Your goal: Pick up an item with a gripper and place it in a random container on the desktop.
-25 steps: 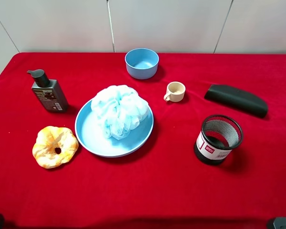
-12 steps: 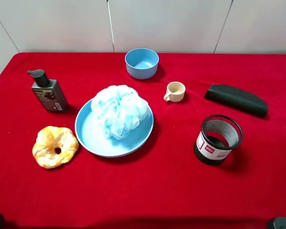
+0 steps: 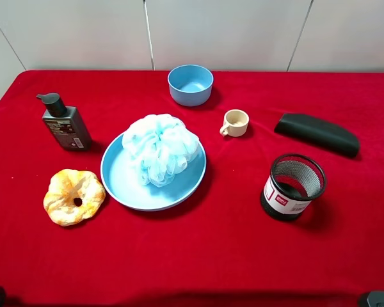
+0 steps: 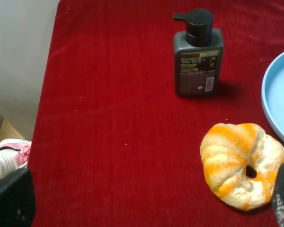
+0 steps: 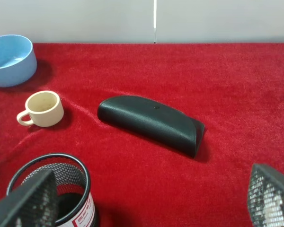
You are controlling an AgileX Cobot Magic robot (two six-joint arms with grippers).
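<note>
The light blue and white pouf (image 3: 160, 148) lies in the large light blue plate (image 3: 125, 182) left of the middle of the red cloth (image 3: 198, 256). No gripper touches it. My left gripper (image 4: 146, 203) is open and empty, its fingers at the two lower corners of the left wrist view, well above the cloth near the orange ring; the plate's rim (image 4: 277, 104) shows at the side. My right gripper (image 5: 149, 198) is part open and empty, its fingers short of the black mesh cup. In the exterior high view only dark arm tips show at the bottom corners.
A dark pump bottle (image 3: 64, 123) and an orange-yellow ring (image 3: 73, 196) stand left of the plate. A small light blue bowl (image 3: 191, 84) is at the back. A cream cup (image 3: 235, 123), a black case (image 3: 317, 134) and a black mesh cup (image 3: 293, 187) are on the right.
</note>
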